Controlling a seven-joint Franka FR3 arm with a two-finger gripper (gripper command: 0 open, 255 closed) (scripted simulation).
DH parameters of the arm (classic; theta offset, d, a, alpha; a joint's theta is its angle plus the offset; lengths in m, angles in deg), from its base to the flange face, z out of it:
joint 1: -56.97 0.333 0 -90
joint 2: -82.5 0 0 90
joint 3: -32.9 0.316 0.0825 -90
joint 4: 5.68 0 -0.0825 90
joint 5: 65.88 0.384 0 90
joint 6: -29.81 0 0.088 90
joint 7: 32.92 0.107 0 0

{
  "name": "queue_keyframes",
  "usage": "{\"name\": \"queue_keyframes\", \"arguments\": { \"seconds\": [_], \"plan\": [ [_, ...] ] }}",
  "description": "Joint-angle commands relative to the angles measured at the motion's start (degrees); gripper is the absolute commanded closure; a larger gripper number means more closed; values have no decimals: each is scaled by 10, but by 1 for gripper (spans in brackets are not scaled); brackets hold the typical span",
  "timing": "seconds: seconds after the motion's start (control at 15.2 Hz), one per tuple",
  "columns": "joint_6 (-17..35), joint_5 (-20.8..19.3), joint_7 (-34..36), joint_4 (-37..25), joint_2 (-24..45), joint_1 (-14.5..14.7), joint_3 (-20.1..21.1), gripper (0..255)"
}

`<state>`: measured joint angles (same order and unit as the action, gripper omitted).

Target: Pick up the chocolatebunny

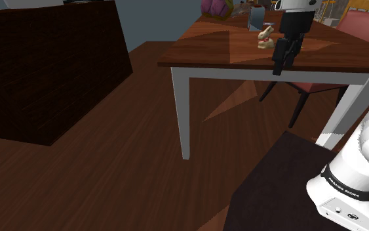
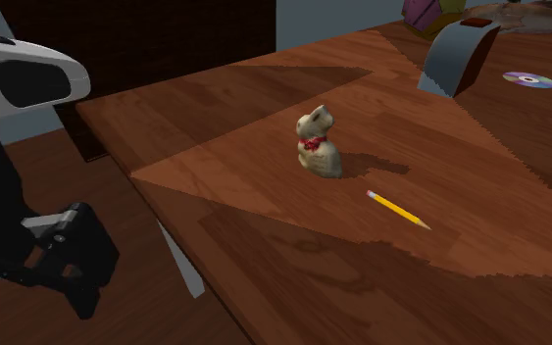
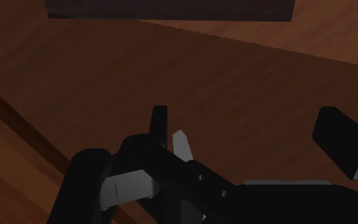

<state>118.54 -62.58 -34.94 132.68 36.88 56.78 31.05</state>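
The chocolate bunny (image 1: 265,38) is a small tan figure with a red bow, standing upright on the brown wooden table (image 1: 209,56). In the second exterior view the bunny (image 2: 319,142) stands mid-table in a lit patch. My black gripper (image 1: 278,65) hangs fingers-down over the table's near edge, a little to the shoulder view's right of the bunny and apart from it. The gripper (image 2: 68,270) sits off the table's edge at the second exterior view's lower left. Seen from the wrist, the gripper (image 3: 209,137) has its fingers spread apart over the floor, holding nothing.
A yellow pencil (image 2: 398,209) lies beside the bunny. A grey curved object (image 2: 457,57) and a disc (image 2: 529,79) sit further back. A pink chair (image 1: 363,26) stands behind the table, and a dark cabinet (image 1: 45,65) stands at the shoulder view's left.
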Motion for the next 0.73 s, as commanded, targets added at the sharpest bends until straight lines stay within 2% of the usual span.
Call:
{"name": "queue_keyframes", "arguments": {
  "seconds": [0.0,0.66],
  "plan": [
    [0,0,0,0,0,0,0,0],
    [-44,-78,-166,-182,173,-11,-102,0]
  ]
}}
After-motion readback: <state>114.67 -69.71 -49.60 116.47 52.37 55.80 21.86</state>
